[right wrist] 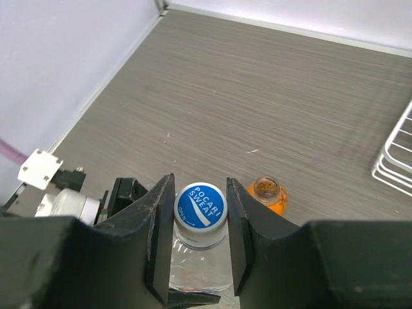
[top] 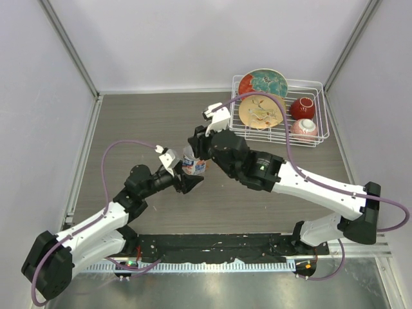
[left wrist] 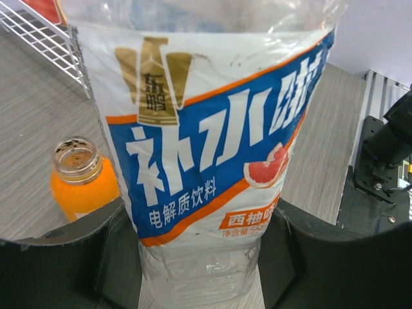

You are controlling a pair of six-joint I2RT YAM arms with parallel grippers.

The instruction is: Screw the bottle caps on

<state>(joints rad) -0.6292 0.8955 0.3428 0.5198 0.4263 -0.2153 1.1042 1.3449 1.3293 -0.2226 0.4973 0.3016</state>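
Reading the labels first: the bottle is wearing a white wrap with a blue and orange band. It's showing big white Chinese characters, 补水啦, with 电解质饮料 underneath. There's a gold crest up top, a grapefruit slice picture, and 西柚味 in a small orange box. The finer print below that is coming out too small for me to read.

The cap is blue with a white swoosh, reading POCARI SWEAT plus a tiny OPEN along the edge. So the cap brand and the bottle label aren't matching.

The cap is sitting on top of the bottle neck. The right claw is clamping it from above, one finger pressing each side of the rim. The left claw is gripping the bottle low on its body, a black finger hugging either side, and holding it upright around the middle of the counter.

The orange bottle is standing just beside it on the counter with its mouth open, and neither claw is touching it.

The counter is looking like grey-brown woodgrain laminate. Pale walls are boxing it in, with metal rails running along the corners. A white wire rack is sitting at the far right. It's holding two patterned plates standing on edge and two bowls.
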